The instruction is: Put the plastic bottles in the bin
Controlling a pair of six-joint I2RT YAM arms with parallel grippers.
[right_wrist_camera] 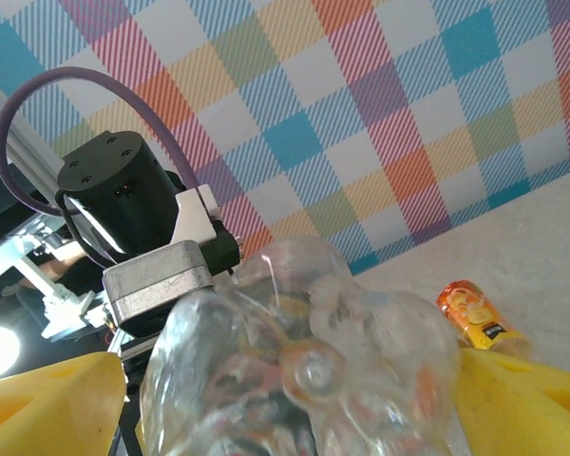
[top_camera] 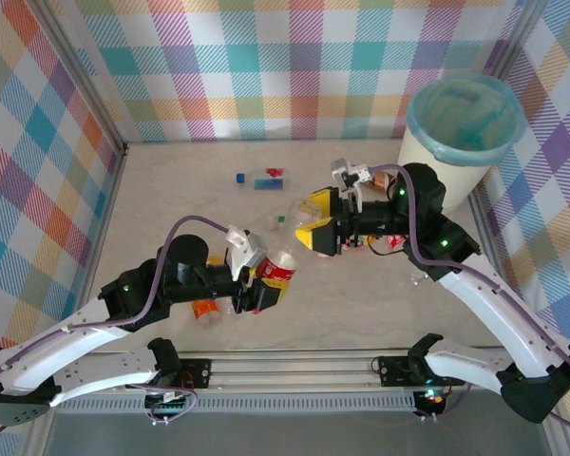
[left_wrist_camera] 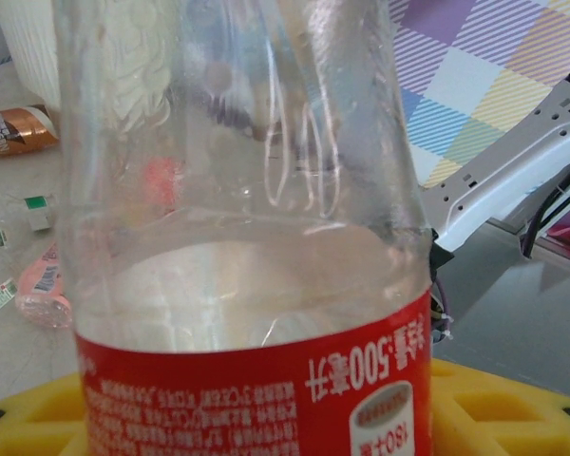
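In the left wrist view the red-labelled bottle (left_wrist_camera: 247, 285) is cut off at the top and bottom edges. A pink bottle (left_wrist_camera: 43, 290) is half hidden behind it, and a brown bottle (left_wrist_camera: 9, 130) is cut by the left edge.

In the right wrist view the crumpled clear bottle (right_wrist_camera: 304, 370) is cut off at the bottom edge. An orange bottle (right_wrist_camera: 475, 318) is partly covered by a yellow finger (right_wrist_camera: 522, 399).

From above, the blue and red pieces (top_camera: 269, 179) far back on the table (top_camera: 171, 190) are too small to be identified. An orange thing (top_camera: 206, 309) is mostly hidden under the left arm (top_camera: 161, 280).

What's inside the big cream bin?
Inside the round cream-white bin, the crumpled teal plastic liner is visible, no bottle on it. The near inner wall is hidden behind the rim.
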